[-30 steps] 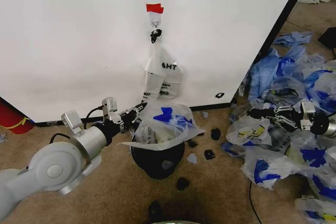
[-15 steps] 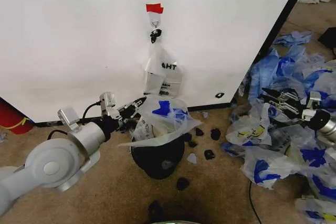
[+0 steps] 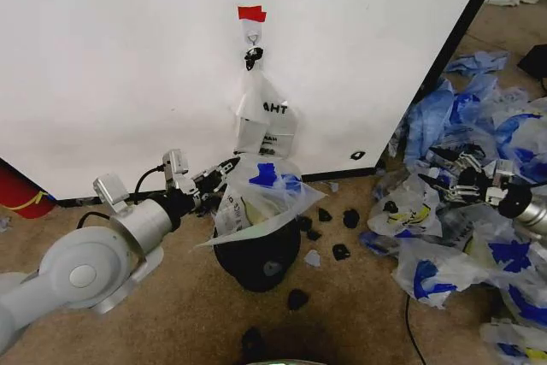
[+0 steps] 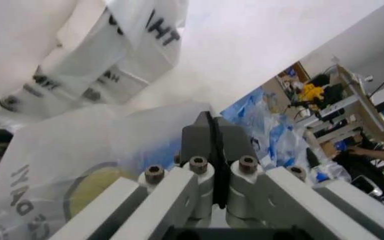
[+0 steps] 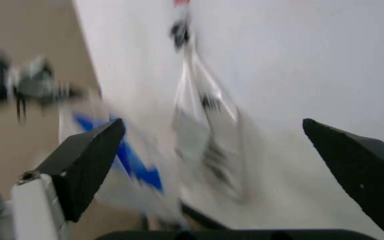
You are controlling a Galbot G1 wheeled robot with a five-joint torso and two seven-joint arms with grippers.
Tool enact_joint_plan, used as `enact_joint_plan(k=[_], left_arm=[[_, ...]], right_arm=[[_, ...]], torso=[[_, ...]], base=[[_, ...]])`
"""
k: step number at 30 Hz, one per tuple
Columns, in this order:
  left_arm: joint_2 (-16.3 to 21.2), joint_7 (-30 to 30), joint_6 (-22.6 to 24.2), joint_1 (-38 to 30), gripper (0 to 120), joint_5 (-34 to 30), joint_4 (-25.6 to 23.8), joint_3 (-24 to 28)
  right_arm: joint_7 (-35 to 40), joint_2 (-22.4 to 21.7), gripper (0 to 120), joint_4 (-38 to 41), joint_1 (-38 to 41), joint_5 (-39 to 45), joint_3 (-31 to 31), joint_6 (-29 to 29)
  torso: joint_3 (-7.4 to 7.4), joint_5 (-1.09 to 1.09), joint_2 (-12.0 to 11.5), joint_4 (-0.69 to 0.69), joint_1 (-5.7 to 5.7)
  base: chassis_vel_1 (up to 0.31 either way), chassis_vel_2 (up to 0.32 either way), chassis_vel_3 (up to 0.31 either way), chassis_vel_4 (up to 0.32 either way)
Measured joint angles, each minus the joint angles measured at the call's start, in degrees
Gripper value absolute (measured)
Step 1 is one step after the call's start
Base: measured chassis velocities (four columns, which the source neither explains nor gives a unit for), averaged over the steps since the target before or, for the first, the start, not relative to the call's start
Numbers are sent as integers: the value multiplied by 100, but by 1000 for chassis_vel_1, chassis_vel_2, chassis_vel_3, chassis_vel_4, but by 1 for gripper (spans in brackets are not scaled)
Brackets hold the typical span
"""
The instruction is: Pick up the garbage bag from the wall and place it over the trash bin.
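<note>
Left pincer (image 3: pixel 224 172) pinching garbage bag (image 3: pixel 261 198) edge, draped over trash bin (image 3: pixel 256 256) | left wrist: fingers (image 4: pixel 202 137) pressed together, yellow smiley visible | right pincer (image 3: pixel 450 172) spread above floor bags (image 3: pixel 479 237)

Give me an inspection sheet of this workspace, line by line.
Surface: brown carpet floor.
Job's things: garbage bag draped on the trash bin, below the wall.
Clutter: second white bag on the hook; pile of bags on the right; black scraps.
Grippers: left gripper shut on the garbage bag's edge; right gripper open over the pile.
Cables: black cable on the floor.
Surroundings: red cylinder.
</note>
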Motion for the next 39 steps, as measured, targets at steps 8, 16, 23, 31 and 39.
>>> enact_joint_plan(k=[8, 16, 23, 31, 39], left_arm=[[152, 13, -55, -41, 0, -183, -99, -372], [326, 78, -148, -104, 0, -240, -235, -657], [372, 97, -249, -141, 0, -233, -556, -752], [473, 238, -386, -168, 0, -217, -755, -763], [652, 708, -465, -184, 0, -202, -754, -775]], right_arm=[[1771, 653, 100, 756, -82, 468, -482, -219], [2384, 889, 100, 997, 77, -120, -842, -167], [2547, 904, 100, 1486, 163, -310, -947, -84], [2828, 967, 100, 1925, 278, -301, -1140, -68], [3146, 1159, 100, 1882, 379, -413, -1391, -70]], torso=[[0, 2, 0, -1, 0], [0, -1, 0, 0, 0], [0, 0, 0, 0, 0], [0, 1, 0, 0, 0], [0, 1, 0, 0, 0]], base=[[0, 0, 0, 0], [0, 0, 0, 0], [0, 0, 0, 0], [0, 0, 0, 0], [0, 0, 0, 0]])
